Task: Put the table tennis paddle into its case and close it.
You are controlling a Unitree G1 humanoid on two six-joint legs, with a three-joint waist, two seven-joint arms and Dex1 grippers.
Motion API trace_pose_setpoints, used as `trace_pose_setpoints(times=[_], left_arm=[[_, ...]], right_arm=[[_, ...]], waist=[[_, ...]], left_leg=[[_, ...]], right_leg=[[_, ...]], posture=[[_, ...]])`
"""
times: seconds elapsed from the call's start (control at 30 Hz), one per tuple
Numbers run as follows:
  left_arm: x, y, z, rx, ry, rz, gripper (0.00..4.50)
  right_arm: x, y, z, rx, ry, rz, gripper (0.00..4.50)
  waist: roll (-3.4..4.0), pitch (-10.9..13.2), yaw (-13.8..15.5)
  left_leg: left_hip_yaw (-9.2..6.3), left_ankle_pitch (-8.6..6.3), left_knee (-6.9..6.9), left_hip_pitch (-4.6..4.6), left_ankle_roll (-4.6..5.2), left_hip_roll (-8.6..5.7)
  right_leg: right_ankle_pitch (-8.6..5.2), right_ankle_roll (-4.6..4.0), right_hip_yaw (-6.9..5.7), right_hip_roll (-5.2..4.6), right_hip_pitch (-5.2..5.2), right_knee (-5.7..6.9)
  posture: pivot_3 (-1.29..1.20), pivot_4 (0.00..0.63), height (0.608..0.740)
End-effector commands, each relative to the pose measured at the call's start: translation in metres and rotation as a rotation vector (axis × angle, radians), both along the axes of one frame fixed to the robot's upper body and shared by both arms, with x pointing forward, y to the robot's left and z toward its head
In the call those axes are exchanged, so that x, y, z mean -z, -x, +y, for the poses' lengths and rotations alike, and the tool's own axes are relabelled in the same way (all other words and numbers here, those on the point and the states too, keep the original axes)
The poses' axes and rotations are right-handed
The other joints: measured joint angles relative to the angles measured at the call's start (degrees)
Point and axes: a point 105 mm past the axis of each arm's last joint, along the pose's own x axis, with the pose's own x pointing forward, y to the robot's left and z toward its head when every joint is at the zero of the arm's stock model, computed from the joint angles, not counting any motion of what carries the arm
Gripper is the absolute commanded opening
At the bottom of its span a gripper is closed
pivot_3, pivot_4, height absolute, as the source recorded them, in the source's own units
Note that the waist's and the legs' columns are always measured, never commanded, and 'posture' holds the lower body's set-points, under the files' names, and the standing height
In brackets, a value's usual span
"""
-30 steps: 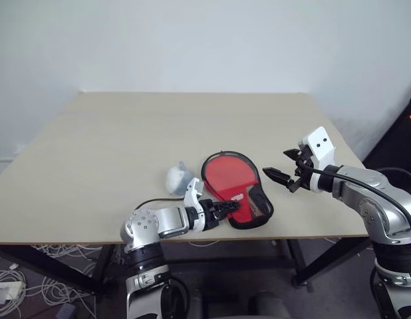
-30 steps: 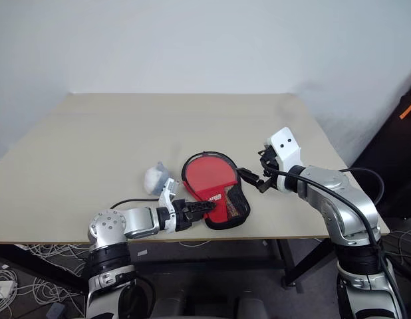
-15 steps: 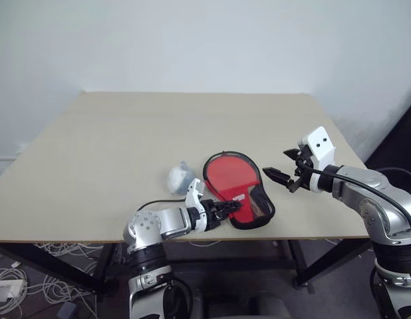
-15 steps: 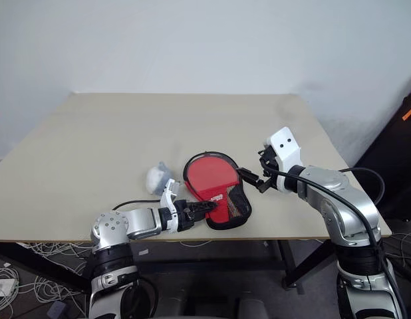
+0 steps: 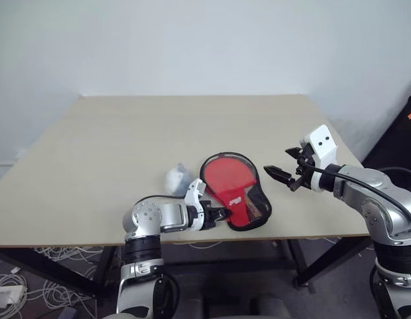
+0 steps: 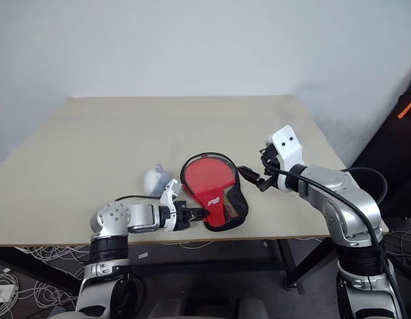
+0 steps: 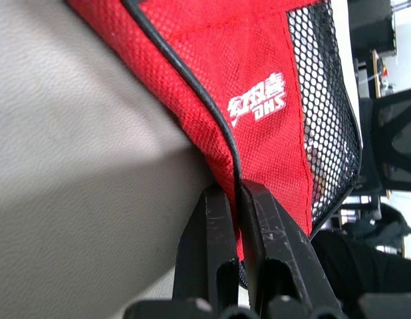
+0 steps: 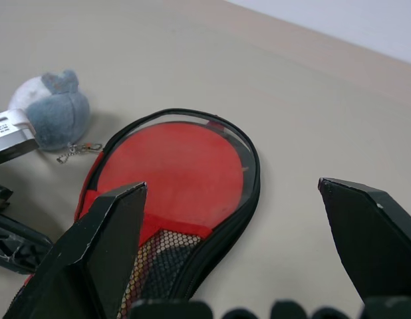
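Observation:
The case lies near the table's front edge, with black zip edging, a red logo panel and black mesh. Inside its open round part lies the table tennis paddle, red face up. The handle is hidden under the panel and mesh. My left gripper is shut on the black edging at the case's near left corner, and the left wrist view shows both fingers pinching it. Just right of the case and above the table, my right gripper hovers open and holds nothing.
A small whitish-grey plush lump with a keychain lies just left of the case. The table's front edge runs close below the case. A black cable loops by my left arm.
My left gripper's fingers have closed onto the case's edging at the near left corner. The right gripper has stayed put and open. The case has barely moved.

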Motion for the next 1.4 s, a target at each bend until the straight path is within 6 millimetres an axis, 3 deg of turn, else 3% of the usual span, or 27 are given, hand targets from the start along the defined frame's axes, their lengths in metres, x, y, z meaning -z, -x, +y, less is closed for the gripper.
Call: trace_pose_setpoints(times=[0.03,0.23,0.5,0.83,1.4], left_arm=[[0.013,0.013,0.000,0.058,-0.043,0.072,0.02],[-0.016,0.023,-0.008,0.204,0.029,-0.031,0.02],[-0.036,0.053,-0.004,0.391,0.068,-0.099,0.02],[-0.031,0.074,0.007,0.462,0.016,-0.081,0.02],[-0.025,0.084,0.022,0.474,-0.025,-0.061,0.02]], right_arm=[[-0.019,0.000,0.003,-0.009,-0.008,-0.072,4.50],[-0.019,-0.001,0.002,-0.013,-0.002,-0.070,4.50],[-0.016,0.000,0.005,-0.035,-0.002,-0.060,4.50],[-0.016,0.000,0.008,-0.053,0.001,-0.060,4.50],[-0.015,0.000,0.013,-0.065,-0.004,-0.057,4.50]], waist=[[0.00,0.00,0.02],[-0.12,0.13,0.00],[-0.25,0.39,0.01],[-0.35,0.46,0.05],[-0.36,0.48,0.03]], left_leg=[[0.00,0.00,0.00,-0.02,0.00,0.00],[0.00,0.11,-0.07,-0.32,0.20,0.00],[0.02,0.10,-0.13,-0.35,0.17,0.02],[0.03,0.10,-0.12,-0.35,0.17,0.03],[0.06,0.00,-0.14,-0.35,0.01,0.04]], right_leg=[[0.00,0.00,0.00,0.00,-0.02,0.00],[-0.02,0.04,0.01,0.01,-0.20,0.01],[-0.07,0.08,0.06,0.01,-0.28,0.02],[-0.07,0.07,0.06,0.01,-0.29,0.01],[-0.07,0.06,0.06,0.00,-0.32,0.01]], posture=[[0.00,0.000,0.740],[0.00,0.000,0.740],[0.00,0.000,0.740],[0.00,0.000,0.740],[0.00,0.000,0.740]])
